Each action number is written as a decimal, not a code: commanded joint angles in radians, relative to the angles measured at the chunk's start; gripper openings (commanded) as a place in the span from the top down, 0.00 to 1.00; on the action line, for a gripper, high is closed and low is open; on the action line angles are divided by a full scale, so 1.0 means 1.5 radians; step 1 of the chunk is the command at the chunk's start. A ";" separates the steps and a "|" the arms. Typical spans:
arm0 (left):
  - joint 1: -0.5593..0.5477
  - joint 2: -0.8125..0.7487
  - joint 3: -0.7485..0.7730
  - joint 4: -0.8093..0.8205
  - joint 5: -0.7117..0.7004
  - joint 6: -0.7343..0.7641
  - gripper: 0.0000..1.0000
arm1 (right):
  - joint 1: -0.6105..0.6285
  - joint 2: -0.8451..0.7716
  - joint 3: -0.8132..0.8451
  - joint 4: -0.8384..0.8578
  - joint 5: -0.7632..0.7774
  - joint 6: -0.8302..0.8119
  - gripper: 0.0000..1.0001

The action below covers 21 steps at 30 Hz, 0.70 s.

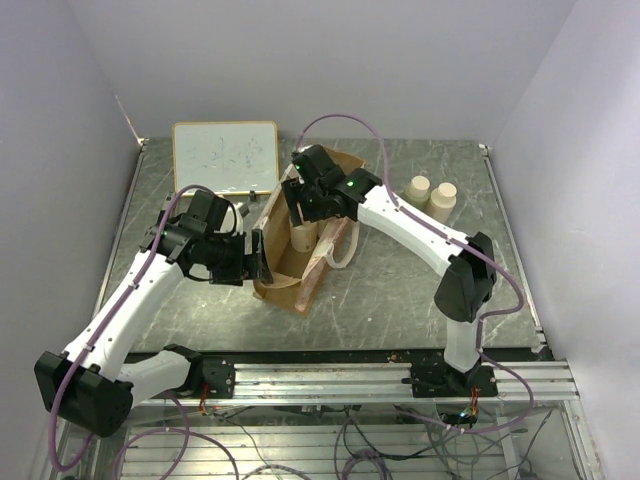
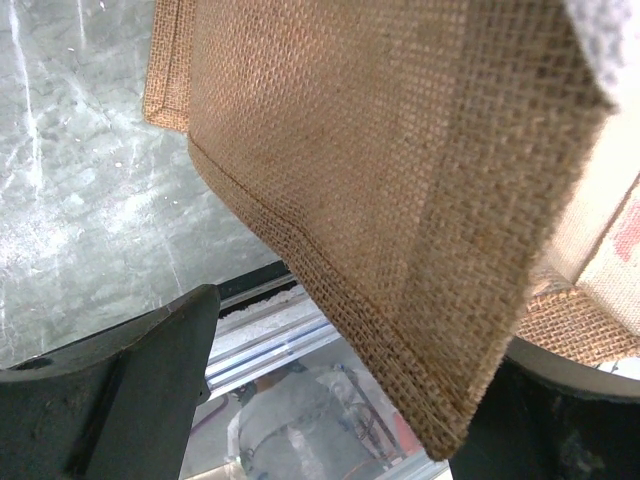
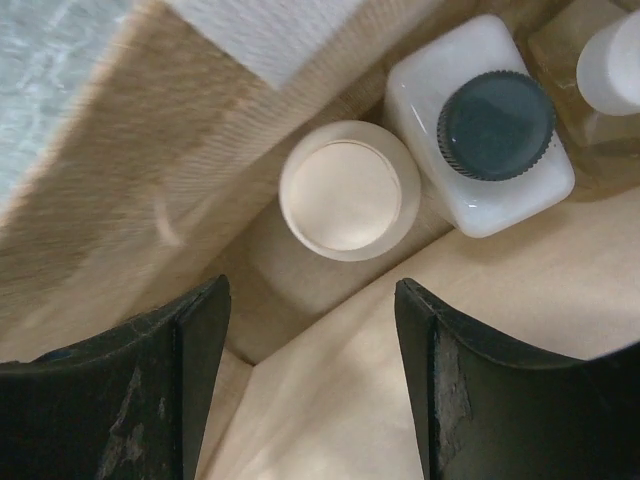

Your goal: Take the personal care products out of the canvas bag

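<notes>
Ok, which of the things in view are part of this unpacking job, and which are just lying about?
Job: canvas bag; in it, beige-capped bottle, white bottle with dark cap, amber bottle; already out on the table, two beige bottles.
Lying about: framed whiteboard.

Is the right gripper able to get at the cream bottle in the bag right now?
Probably yes: the right gripper sits open over the cream bottle, its cap uncovered, though the white bottle sits close on one side.
</notes>
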State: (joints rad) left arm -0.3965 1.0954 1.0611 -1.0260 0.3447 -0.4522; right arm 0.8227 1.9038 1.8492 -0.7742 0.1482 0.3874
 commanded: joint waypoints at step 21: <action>-0.004 0.000 0.043 -0.061 -0.025 0.026 0.10 | -0.003 0.135 0.073 0.022 0.098 -0.031 0.39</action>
State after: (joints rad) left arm -0.3965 1.1091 1.1015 -1.0527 0.3161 -0.4335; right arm 0.8192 2.0720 1.9133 -0.7616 0.2546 0.3649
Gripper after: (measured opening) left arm 0.903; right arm 0.612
